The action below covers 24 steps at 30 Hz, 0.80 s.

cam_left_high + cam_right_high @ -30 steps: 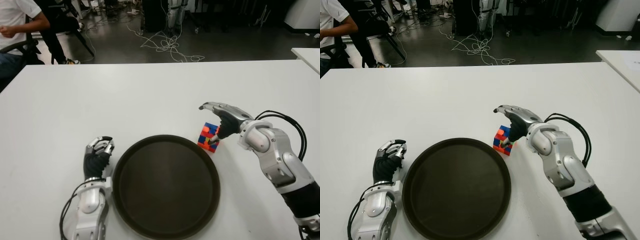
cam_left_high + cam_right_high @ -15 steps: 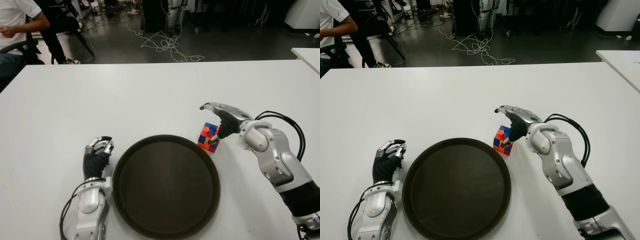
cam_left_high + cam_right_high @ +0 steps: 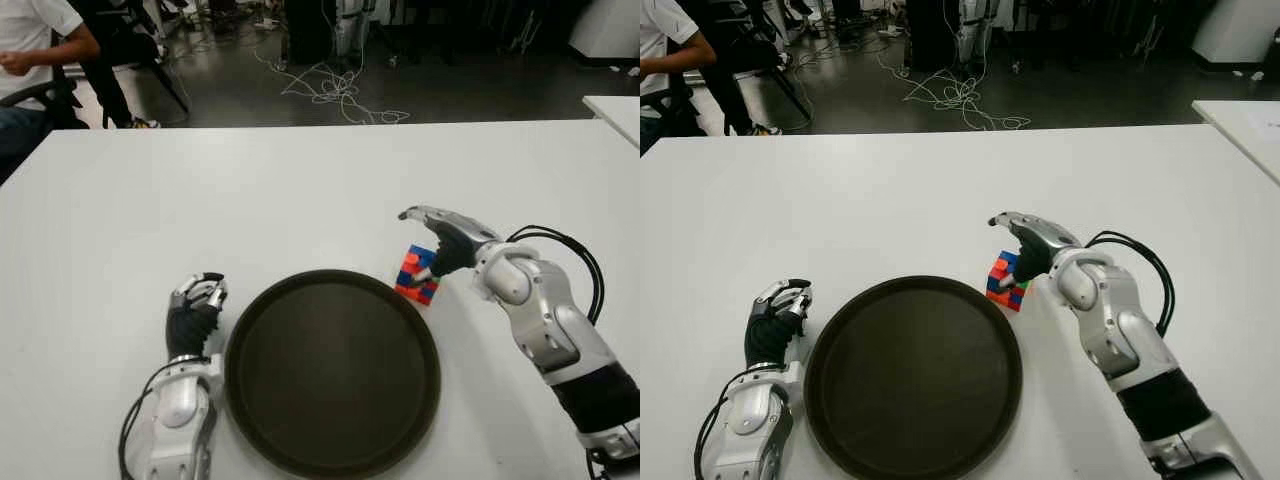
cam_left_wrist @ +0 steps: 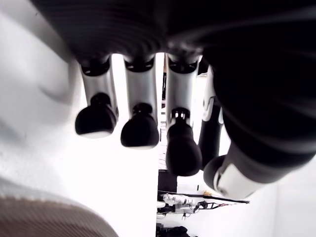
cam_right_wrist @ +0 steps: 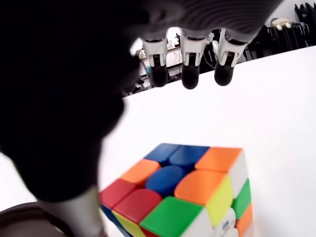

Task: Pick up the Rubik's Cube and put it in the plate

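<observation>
- Your right hand (image 3: 432, 247) has barely shifted in the last second: it has drawn slightly in over the cube (image 3: 416, 274), the forearm swinging a little closer to you.
- Its fingers (image 5: 190, 69) are extended above and past the cube, spread and not closed on it; the thumb shows dark beside the cube's near face. Nothing is gripped yet.
- The cube sits on the desk (image 3: 300, 190), just beside the plate's (image 3: 240, 330) far right rim, not in it. It has not moved.
- Reading: you're in the reach-and-enclose step. Judged from here, the fingers must curl round the cube before any lift; the carry to the plate looks short.
- Your left hand (image 3: 192, 312) shows just left of the plate, fingers curled, holding nothing.
- Desk is plain white; only plate and cube on it.
- Room beyond: dark floor, a tangle of cables (image 3: 335, 90), a seated person (image 3: 35, 45) at far left, a second white desk edge (image 3: 615, 110) at right.
</observation>
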Available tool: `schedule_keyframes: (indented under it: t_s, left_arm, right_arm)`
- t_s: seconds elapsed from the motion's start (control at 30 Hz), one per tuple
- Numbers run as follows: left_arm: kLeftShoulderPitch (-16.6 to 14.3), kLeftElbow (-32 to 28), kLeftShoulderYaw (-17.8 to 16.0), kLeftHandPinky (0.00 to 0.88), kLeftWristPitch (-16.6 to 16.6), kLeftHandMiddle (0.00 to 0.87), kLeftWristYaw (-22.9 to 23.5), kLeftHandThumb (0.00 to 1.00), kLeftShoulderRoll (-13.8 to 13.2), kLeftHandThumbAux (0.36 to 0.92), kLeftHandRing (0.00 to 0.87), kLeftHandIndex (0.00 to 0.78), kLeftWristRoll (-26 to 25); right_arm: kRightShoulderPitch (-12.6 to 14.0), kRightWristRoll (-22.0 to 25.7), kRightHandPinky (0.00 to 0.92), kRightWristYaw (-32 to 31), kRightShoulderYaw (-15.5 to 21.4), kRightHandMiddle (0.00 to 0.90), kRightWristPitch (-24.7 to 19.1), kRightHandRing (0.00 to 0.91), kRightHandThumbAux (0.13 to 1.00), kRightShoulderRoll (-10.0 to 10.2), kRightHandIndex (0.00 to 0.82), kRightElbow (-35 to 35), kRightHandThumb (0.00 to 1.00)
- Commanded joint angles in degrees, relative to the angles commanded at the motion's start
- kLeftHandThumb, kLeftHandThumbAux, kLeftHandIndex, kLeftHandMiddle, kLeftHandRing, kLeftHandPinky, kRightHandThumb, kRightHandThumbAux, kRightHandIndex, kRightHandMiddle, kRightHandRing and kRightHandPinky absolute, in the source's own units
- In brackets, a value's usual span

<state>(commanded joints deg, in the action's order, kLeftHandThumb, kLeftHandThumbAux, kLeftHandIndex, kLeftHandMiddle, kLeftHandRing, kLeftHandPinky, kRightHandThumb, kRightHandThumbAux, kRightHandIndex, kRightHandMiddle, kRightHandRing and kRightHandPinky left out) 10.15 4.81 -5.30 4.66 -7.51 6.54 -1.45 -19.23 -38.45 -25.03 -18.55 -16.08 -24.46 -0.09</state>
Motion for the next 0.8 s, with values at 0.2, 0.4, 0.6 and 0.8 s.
schedule_keyframes:
  t_s: [0.2, 0.4, 0.6, 0.8]
  left_arm:
    - [0.01, 0.24, 0.09, 0.813, 0.18, 0.782, 0.20, 0.712, -0.24, 0.705, 0.812, 0.444, 0.13]
    - [-0.05, 0.45, 0.05, 0.812, 0.25, 0.780, 0.65, 0.712, -0.50, 0.705, 0.811, 0.444, 0.06]
    - [-0.01, 0.66, -0.03, 0.811, 0.80, 0.779, 0.78, 0.712, -0.48, 0.705, 0.811, 0.444, 0.17]
    - [0.01, 0.63, -0.21, 0.815, 0.76, 0.780, 0.53, 0.711, -0.26, 0.705, 0.814, 0.444, 0.10]
  right_arm:
    - [0.04, 0.26, 0.106, 0.39, -0.13, 0.047, 0.33, 0.088, 0.837, 0.22, 0.000, 0.69, 0.000]
    - [-0.13, -0.02, 0.090, 0.86, -0.56, 0.025, 0.66, 0.055, 0.845, 0.31, 0.000, 1.43, 0.000]
    - [-0.13, -0.28, 0.088, 1.21, -1.03, 0.019, 0.75, 0.044, 0.878, 0.05, 0.000, 1.31, 0.000]
    - [0.07, -0.07, 0.099, 1.38, -1.25, 0.031, 0.79, 0.055, 0.917, 0.08, 0.000, 0.67, 0.000]
